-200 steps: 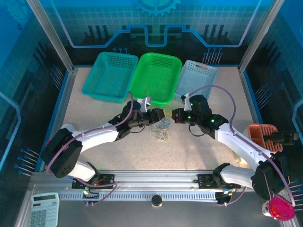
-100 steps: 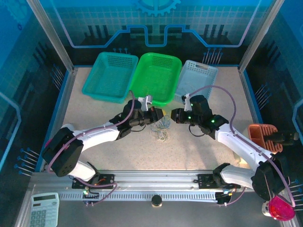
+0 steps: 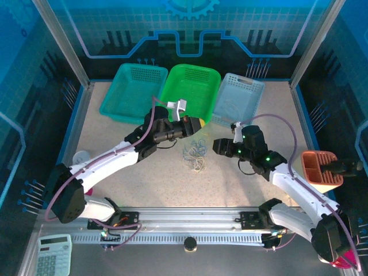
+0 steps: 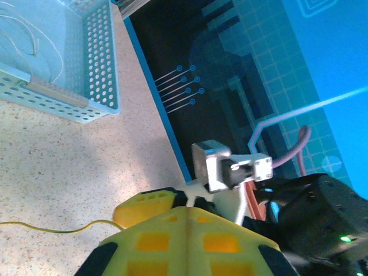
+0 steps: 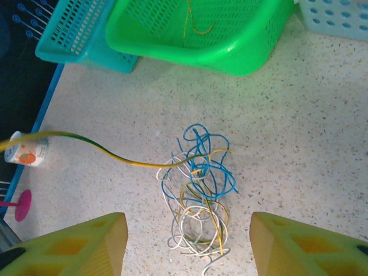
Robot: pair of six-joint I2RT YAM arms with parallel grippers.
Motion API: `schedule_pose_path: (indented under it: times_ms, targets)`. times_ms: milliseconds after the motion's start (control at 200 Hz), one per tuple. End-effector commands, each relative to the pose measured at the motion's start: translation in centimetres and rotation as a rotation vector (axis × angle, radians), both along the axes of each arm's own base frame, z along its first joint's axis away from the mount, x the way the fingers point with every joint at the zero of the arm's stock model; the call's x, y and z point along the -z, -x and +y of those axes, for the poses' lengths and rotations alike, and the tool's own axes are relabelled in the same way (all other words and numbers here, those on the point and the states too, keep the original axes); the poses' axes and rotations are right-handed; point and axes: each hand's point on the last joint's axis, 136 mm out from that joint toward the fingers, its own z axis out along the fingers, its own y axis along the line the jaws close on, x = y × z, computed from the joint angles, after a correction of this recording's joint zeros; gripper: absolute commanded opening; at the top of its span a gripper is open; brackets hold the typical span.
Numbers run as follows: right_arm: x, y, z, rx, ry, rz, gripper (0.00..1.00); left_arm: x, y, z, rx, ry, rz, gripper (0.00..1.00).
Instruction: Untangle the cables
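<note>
The cables (image 3: 196,154) lie as a small clump of blue, white and yellow cords on the speckled table, also in the right wrist view (image 5: 198,190). One yellow-green cable (image 5: 115,156) runs slack out of the clump toward the left. My left gripper (image 3: 193,125) is raised beside the green basket. Its jaws (image 4: 187,210) are shut, with that yellow cable (image 4: 57,230) running in under them. My right gripper (image 3: 217,146) hovers right of the clump, open (image 5: 187,247), its fingers either side of the near end of the clump without touching it.
Three baskets stand at the back: teal (image 3: 133,92), green (image 3: 190,95) with a yellow cord inside, light blue (image 3: 238,98) with white cords inside. An orange holder (image 3: 319,167) sits at the right, a white cup (image 3: 80,156) at the left.
My left gripper shut at the clump and lifted back, drawing a yellow cable out. My right gripper opened and pulled back to the right and nearer.
</note>
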Motion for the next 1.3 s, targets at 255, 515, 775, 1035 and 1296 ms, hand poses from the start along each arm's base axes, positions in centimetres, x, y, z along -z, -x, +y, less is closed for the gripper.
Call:
schedule_pose_path:
  times_ms: [255,515,775,1035,1296]
  targets:
    - [-0.9,-2.5,2.7,-0.071,-0.050,-0.171,0.61,-3.3,1.2,-0.6,0.055,0.057,0.005,0.00]
    - [0.6,-5.6,4.6,-0.023,-0.043,-0.212,0.57,-5.6,2.0,-0.7,0.065,0.108,-0.001,0.00]
    - [4.3,-7.0,5.2,0.049,-0.007,-0.184,0.36,-10.9,3.2,-0.3,0.088,0.202,-0.035,0.00]
    - [7.0,-5.6,6.4,0.019,0.028,-0.139,0.34,-16.7,4.3,0.3,0.110,0.260,-0.123,0.00]
    - [7.1,-3.8,5.3,0.033,0.041,-0.107,0.50,-20.0,3.6,1.9,0.053,0.147,-0.281,0.00]
